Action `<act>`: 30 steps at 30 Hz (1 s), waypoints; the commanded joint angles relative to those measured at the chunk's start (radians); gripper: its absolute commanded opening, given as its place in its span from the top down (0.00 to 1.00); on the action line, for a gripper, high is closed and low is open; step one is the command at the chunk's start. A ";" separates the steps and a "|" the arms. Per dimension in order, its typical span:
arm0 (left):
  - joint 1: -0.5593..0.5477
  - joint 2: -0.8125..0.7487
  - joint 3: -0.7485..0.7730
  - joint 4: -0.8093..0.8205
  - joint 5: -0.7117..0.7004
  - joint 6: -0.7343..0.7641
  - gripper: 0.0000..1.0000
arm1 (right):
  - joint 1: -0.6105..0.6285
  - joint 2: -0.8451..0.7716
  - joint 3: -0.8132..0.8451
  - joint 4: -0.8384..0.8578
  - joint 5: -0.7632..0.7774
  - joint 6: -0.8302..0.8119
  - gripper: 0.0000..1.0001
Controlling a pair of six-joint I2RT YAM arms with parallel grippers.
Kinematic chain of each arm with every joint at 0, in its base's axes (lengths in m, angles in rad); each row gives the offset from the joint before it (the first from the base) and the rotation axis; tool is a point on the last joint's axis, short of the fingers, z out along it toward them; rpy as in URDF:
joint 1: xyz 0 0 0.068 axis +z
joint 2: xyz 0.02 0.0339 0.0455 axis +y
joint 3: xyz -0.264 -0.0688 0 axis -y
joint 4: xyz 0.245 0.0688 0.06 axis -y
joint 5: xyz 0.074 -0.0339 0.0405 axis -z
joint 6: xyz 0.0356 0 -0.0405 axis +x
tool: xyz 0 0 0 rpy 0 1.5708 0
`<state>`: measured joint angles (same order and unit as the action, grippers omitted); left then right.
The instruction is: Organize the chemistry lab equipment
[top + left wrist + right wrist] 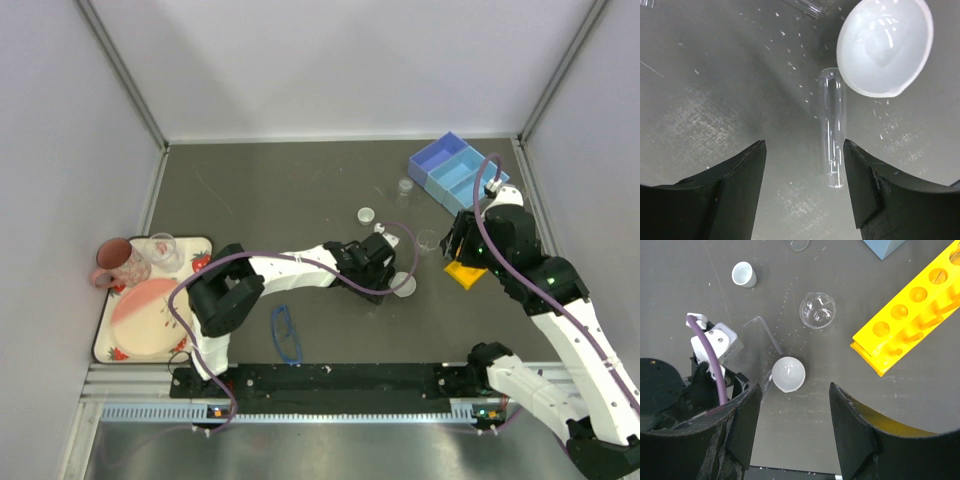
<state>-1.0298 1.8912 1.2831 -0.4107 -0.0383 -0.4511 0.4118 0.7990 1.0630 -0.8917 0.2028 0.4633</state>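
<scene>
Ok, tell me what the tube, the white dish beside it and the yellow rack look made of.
Tube: clear glass or plastic, see-through with bright glints. White dish: glossy, likely glazed porcelain, sharp reflections. Yellow rack: opaque matte plastic, moulded holes.

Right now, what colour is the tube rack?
Yellow; the tube rack shows best in the right wrist view.

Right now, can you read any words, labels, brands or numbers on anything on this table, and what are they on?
None: no readable text in any view.
The yellow tube rack, light-blue tray, white dish, clear tube and dark-pink mug show no print or marks.
</scene>
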 commanded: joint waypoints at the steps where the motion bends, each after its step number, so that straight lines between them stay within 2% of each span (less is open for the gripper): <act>1: -0.009 0.034 0.059 0.026 -0.044 -0.018 0.33 | 0.009 -0.029 0.000 0.011 0.000 -0.014 0.42; 9: -0.029 0.083 0.078 -0.007 -0.104 -0.021 0.41 | 0.009 -0.032 -0.012 0.014 0.001 -0.020 0.43; 11: -0.030 0.088 0.074 -0.007 -0.120 -0.023 0.49 | 0.009 -0.032 -0.015 0.017 0.003 -0.020 0.43; 15: -0.030 0.091 0.074 -0.019 -0.141 -0.023 0.57 | 0.009 -0.034 -0.021 0.019 -0.002 -0.022 0.43; 16: -0.030 0.091 0.076 -0.025 -0.147 -0.024 0.61 | 0.007 -0.035 -0.023 0.020 0.000 -0.020 0.43; 17: -0.030 0.089 0.076 -0.027 -0.150 -0.023 0.69 | 0.008 -0.035 -0.024 0.020 -0.002 -0.018 0.43; 20: -0.030 0.086 0.073 -0.039 -0.156 -0.023 0.86 | 0.009 -0.037 -0.032 0.025 -0.002 -0.017 0.43; 21: -0.030 0.083 0.071 -0.043 -0.160 -0.023 0.95 | 0.009 -0.035 -0.034 0.027 -0.002 -0.015 0.43; 22: -0.032 0.080 0.065 -0.045 -0.161 -0.021 1.00 | 0.009 -0.034 -0.035 0.028 -0.003 -0.014 0.44; 30: -0.041 -0.076 0.035 -0.077 -0.126 0.038 1.00 | 0.009 -0.021 -0.035 0.042 -0.077 -0.014 0.44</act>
<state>-1.0607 1.9465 1.3258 -0.4519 -0.1764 -0.4564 0.4118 0.7818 1.0210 -0.8841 0.1776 0.4538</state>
